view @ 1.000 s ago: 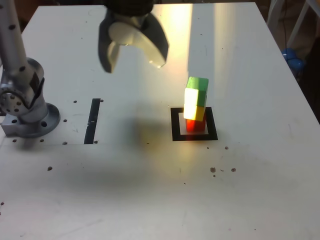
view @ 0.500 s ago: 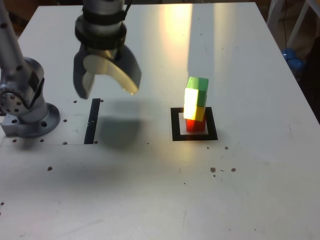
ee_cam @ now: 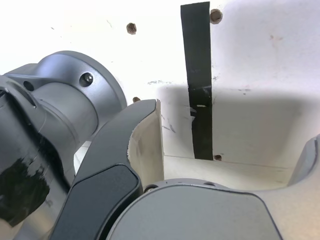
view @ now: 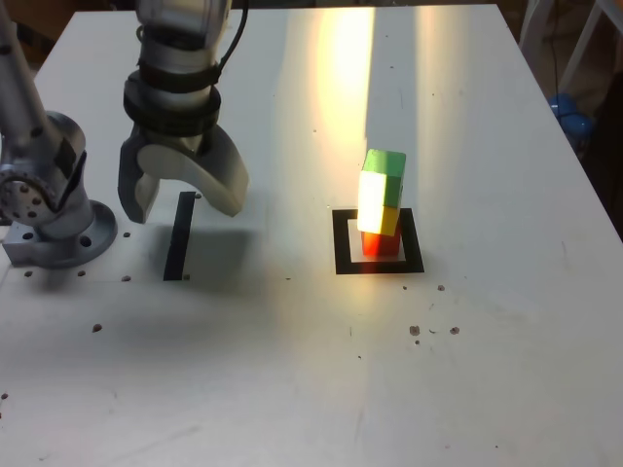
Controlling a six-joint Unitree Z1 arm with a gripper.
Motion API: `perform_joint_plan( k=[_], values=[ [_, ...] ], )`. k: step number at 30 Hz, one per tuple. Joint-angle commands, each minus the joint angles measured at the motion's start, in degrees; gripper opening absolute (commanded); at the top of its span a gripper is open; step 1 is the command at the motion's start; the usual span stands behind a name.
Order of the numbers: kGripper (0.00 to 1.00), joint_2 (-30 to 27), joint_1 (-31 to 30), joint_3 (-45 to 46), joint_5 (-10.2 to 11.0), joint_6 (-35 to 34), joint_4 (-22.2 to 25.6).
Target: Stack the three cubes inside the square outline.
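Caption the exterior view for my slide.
Open gripper hovers near the black strip; green cube tops the stack in the square outline.

Exterior view high, facing down across whole table; wrist view close above black strip (ee_cam: 200, 80).

Green cube (view: 385, 163) tops yellow (view: 380, 215) and red cubes (view: 381, 243), stacked within the square outline (view: 413, 240).

White surface (view: 467, 321), approx. rectangular, w/ scattered small dark holes. Black strip (view: 181, 233) on it, near arm base (view: 62, 238), exterior view's L side. Square outline (view: 413, 243) to R of strip; red cube (view: 381, 243) directly on surface, inside outline.
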Motion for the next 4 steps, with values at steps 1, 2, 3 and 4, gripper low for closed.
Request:
perform_joint_plan(
  k=[1, 2, 3, 4],
  values=[
    [1.00, 0.10, 0.10, 0.52, -0.09, -0.09, -0.52],
    [1.00, 0.15, 0.10, 0.77, -0.09, -0.09, -0.78],
    [1.00, 0.19, 0.12, 0.98, -0.07, -0.09, -0.99],
    [1.00, 0.25, 0.19, 1.23, -0.03, -0.09, -1.24]
  ],
)
